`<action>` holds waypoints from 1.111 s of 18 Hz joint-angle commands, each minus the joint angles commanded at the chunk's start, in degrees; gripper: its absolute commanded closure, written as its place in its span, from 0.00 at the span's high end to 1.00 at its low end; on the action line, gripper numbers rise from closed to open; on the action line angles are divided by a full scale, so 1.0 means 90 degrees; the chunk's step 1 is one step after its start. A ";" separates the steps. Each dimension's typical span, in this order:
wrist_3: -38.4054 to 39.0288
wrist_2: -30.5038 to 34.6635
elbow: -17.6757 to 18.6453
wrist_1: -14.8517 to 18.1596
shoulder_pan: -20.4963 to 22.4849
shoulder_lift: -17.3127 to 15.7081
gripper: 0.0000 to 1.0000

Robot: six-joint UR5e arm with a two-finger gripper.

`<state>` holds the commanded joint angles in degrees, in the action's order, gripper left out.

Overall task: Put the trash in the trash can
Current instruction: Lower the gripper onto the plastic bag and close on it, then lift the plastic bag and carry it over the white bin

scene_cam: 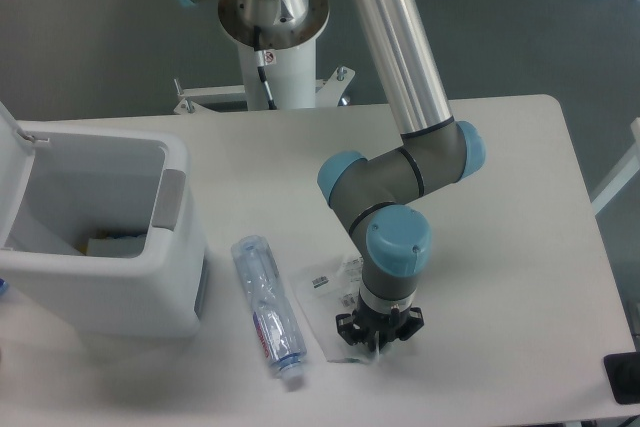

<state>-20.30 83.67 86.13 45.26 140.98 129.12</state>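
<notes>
Camera view from above showed one crushed clear plastic water bottle [266, 307] lying flat on the white counter [500, 197]. A printed label was seen around its lower half and a white cap at its near end. Its long axis ran from the far side of the counter toward the near edge, tilted slightly, with the cap end pointing to the near edge.

One flat clear plastic bag [327, 309] with small printed labels was seen lying just beside the bottle, between it and the arm's wrist. Part of the bag was hidden under the end effector [377, 332], which was lowered onto the bag's near corner. The fingers were closed on the bag.

One white boxy trash can [130, 287] with a grey side panel was placed at the counter's edge on the other side of the bottle, near it but apart from it. Its hinged lid [10, 132] was raised, and a pale item [112, 245] was seen inside at the bottom.

One arm was counted, with its white pedestal [275, 37] mounted behind the counter.
</notes>
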 joint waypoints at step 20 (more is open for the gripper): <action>-0.0019 -0.3437 -0.0576 -0.0058 0.0879 -0.2558 0.00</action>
<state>-20.48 52.74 80.95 44.74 148.89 106.10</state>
